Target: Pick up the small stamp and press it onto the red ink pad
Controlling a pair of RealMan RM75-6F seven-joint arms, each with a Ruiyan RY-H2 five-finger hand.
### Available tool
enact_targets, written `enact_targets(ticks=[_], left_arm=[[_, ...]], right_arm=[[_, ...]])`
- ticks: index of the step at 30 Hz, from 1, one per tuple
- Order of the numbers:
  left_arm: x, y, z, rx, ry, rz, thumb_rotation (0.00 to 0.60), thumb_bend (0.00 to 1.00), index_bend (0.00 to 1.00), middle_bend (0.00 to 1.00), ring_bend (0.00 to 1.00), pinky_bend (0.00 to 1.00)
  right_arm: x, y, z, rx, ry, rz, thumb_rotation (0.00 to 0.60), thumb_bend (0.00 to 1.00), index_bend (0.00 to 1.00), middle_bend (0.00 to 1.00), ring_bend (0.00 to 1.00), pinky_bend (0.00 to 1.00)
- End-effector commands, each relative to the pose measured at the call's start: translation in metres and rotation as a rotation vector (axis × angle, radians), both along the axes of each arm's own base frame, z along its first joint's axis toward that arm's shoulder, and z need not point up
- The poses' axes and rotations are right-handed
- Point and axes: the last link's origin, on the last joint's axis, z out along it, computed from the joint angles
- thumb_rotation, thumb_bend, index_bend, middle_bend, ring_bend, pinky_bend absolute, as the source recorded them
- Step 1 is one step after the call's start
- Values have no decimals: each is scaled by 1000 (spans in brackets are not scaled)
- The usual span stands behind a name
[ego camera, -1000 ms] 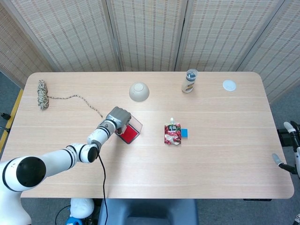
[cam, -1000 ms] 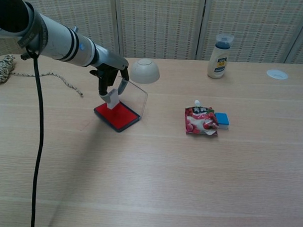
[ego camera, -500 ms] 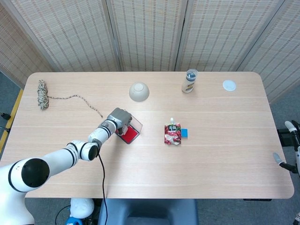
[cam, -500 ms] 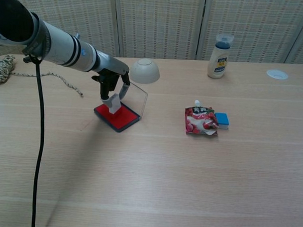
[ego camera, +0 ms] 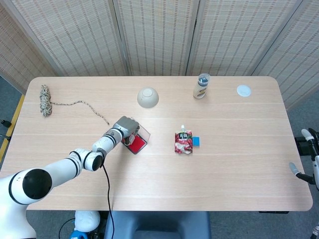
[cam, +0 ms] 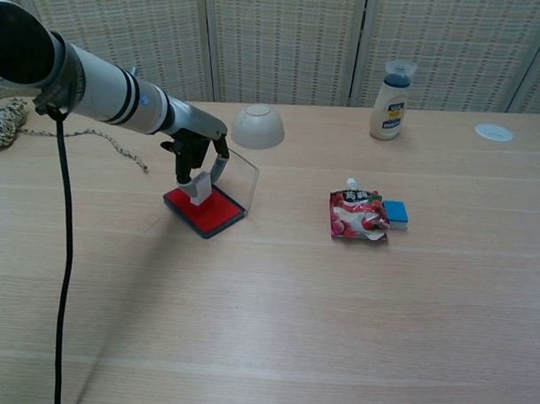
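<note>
The left hand (cam: 197, 152) is pinching the small stamp (cam: 200, 186) between downward-pointing fingers, holding it at a slant over the red ink pad (cam: 204, 209). In the chest view the stamp is standing on, or just at, the rear part of the red surface (whether it is already bearing down cannot be told from either camera). The hand is hanging from a wrist bent downward, with the forearm reaching in low from the robot's left side and sloping across the tabletop (cam: 266, 326); in the head view the same left hand (ego camera: 127, 126) is covering only part of the pad from above, leaving much of the red showing. The pad's clear lid (cam: 242, 176) is standing open behind and to the right of the fingers, hinged away so that the ink is lying exposed. Farther out, an overturned bowl (cam: 258, 126) is resting just beyond the lid, a red pouch (cam: 356, 214) is lying beside a small blue block (cam: 396, 213), a bottle (cam: 391, 101) is standing at the far edge, and a coil of twine (ego camera: 45, 100) is sitting at the far left. The right hand (ego camera: 311, 137) is showing only partly at the frame edge, its state being indeterminable.
</note>
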Motion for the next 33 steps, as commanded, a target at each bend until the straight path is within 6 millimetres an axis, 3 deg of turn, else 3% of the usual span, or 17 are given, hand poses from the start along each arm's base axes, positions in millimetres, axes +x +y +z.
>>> enact_targets(ticks=[1,10,26,33], left_arm=[[1,0,-1,-1,-2,-3,600,642,766,1000,918,871],[2,-2,3,4,-10,-10,600,642,767,1000,918,871],[-3,-33,55,92,-68,-18,600,642,768,1000,918,871],[-17,-52,68,124,-142,24,600,642,768,1000,918,871]], right_arm=[[0,0,0,0,0,1,600,264,0,0,0,0],[0,2,2,-7,-2,8,600,263,0,0,0,0],[4,4,-4,1,18,19,600,264,0,0,0,0],[5,6,-7,15,20,23,600,264,0,0,0,0]])
